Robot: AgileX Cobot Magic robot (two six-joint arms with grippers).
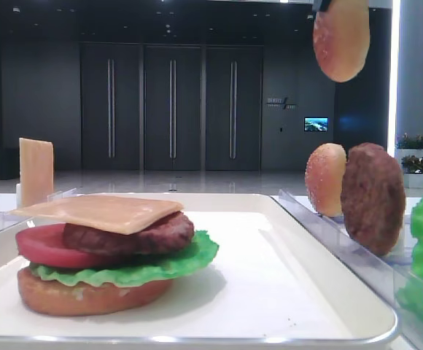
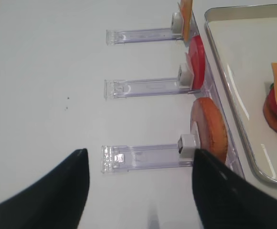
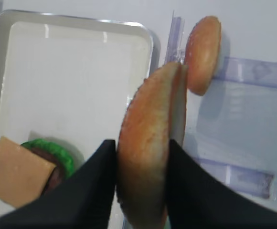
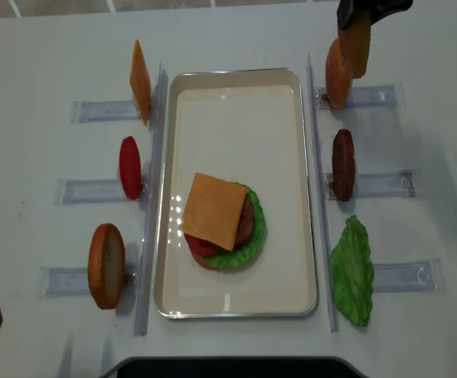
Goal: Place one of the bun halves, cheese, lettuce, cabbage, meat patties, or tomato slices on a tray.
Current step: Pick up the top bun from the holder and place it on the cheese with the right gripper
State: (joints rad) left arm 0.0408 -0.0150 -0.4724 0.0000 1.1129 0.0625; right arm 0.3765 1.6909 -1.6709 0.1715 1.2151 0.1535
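Stacked near the front of the white tray point(image 1: 328, 292), a half-built burger point(image 1: 109, 259) waits for its lid: bottom bun, lettuce point(image 1: 189, 261), tomato, meat patty point(image 1: 127, 237) and a cheese slice point(image 1: 102, 211) on top. High above the tray's far right corner, the right gripper point(image 3: 143, 157) pinches the domed top bun point(image 3: 148, 152) on edge between its black fingers, lifted clear of the racks, seemingly to carry it over the stack. Just outside the tray's right rim, a second bun half point(image 4: 337, 75), a spare patty point(image 4: 343, 164) and a loose lettuce leaf point(image 4: 353, 272) stand or lie by their clear racks point(image 4: 386, 185). Beyond the left rim, a cheese square point(image 4: 140, 81), a tomato slice point(image 4: 130, 167) and another bun point(image 4: 107, 265) stand upright. Nothing rises between the held bun and the stack. To the left of the tray, the left gripper point(image 2: 138, 191) hangs over bare table, jaws spread and holding nothing.
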